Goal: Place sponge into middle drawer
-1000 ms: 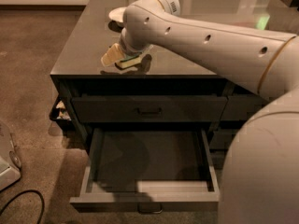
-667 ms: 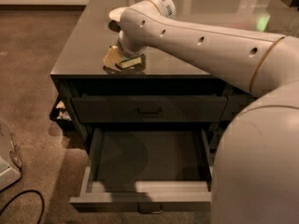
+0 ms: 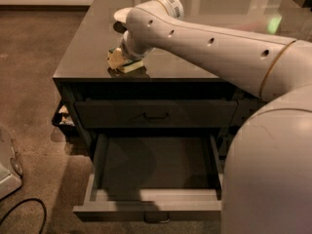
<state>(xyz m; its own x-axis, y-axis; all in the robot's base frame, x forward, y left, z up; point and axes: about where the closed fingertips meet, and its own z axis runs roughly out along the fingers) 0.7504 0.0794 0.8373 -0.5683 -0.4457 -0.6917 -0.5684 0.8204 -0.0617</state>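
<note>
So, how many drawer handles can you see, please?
2: one on the shut upper drawer, one on the open middle drawer; the arm may hide others. The gripper is at the sponge on top.

The countertop (image 3: 87, 48) is dark, smooth and glossy, mirroring pale light. At its front edge the gripper (image 3: 127, 56) sits at the sponge (image 3: 121, 64), whose pale yellow foam looks soft and porous under a rougher dark green face. The arm (image 3: 219, 48) wears a smooth cream plastic shell with a soft sheen. The middle drawer (image 3: 156, 167) is matt grey inside. The floor (image 3: 29, 57) is brown, mottled concrete.
</note>
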